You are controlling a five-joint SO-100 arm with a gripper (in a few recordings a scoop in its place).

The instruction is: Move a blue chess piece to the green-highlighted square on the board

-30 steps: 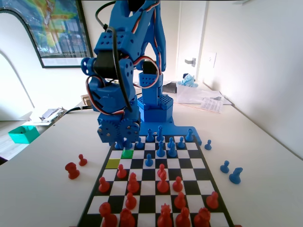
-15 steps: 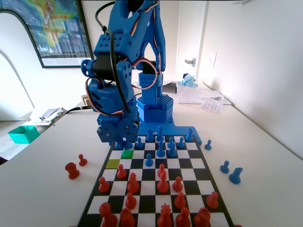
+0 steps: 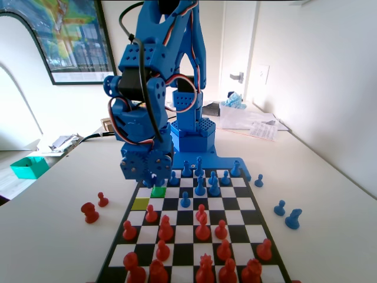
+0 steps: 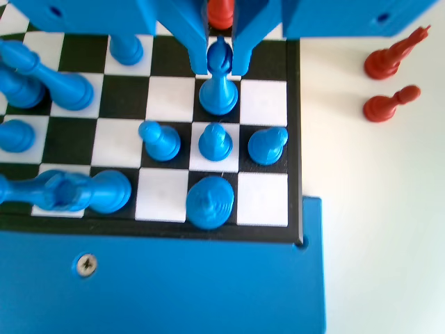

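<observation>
Fixed view: the gripper [image 3: 154,177] hangs low over the board's [image 3: 266,231] far-left corner, just behind the green square [image 3: 158,191]. Wrist view: the narrow jaws flank the head of a blue bishop [image 4: 219,82], seemingly gripping it; the bishop stands on a black square near the right edge, with 3 blue pawns in the row below.

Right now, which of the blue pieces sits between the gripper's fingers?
The blue chess piece directly under the gripper, one row beyond the three short pawns; the others stand clear of the fingers.
</observation>
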